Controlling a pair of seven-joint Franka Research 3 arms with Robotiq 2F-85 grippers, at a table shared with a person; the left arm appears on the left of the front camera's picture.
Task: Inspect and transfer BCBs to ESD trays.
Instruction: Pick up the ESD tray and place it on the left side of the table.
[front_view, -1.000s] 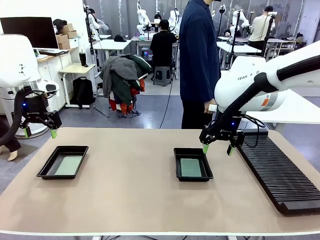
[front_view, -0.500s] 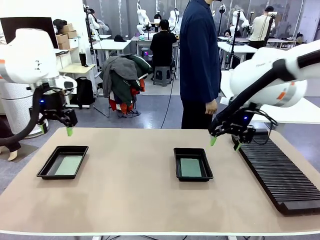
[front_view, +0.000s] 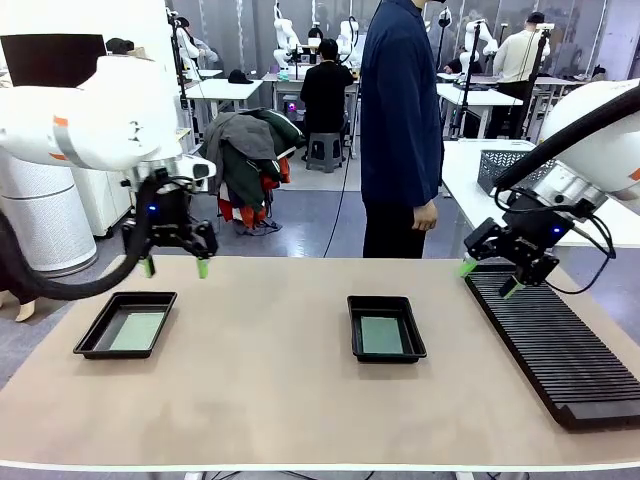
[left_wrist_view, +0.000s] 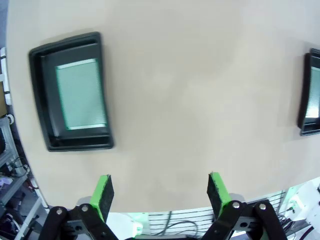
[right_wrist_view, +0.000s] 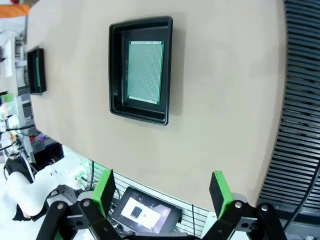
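The left tool (front_view: 175, 267), black with green pads, hangs wide open and empty above the far left of the beige table (front_view: 260, 390); across the table the right tool (front_view: 488, 279) hangs spread just as wide, gripping nothing, over the far end of a long black ribbed rack (front_view: 555, 345). Just below and toward the near side of the left tool sits a shallow black rectangular plastic tray (front_view: 126, 324) with a thin pale-green circuit board (front_view: 137, 331) lying flat on its floor. From the left wrist camera, that tray (left_wrist_view: 70, 91) and its board (left_wrist_view: 81, 94) lie ahead of the parted green fingers (left_wrist_view: 104, 191), clear of them. To the right tool's left, near the table's middle, a second identical black tray (front_view: 386, 328) holds another pale-green board (front_view: 381, 336). The right wrist camera shows this second tray (right_wrist_view: 141, 69) and board (right_wrist_view: 145, 72) ahead of its own open fingers (right_wrist_view: 218, 188), with the rack (right_wrist_view: 297, 100) alongside. A person in a dark blue coat (front_view: 400, 110) stands at the far edge, between the two tools.
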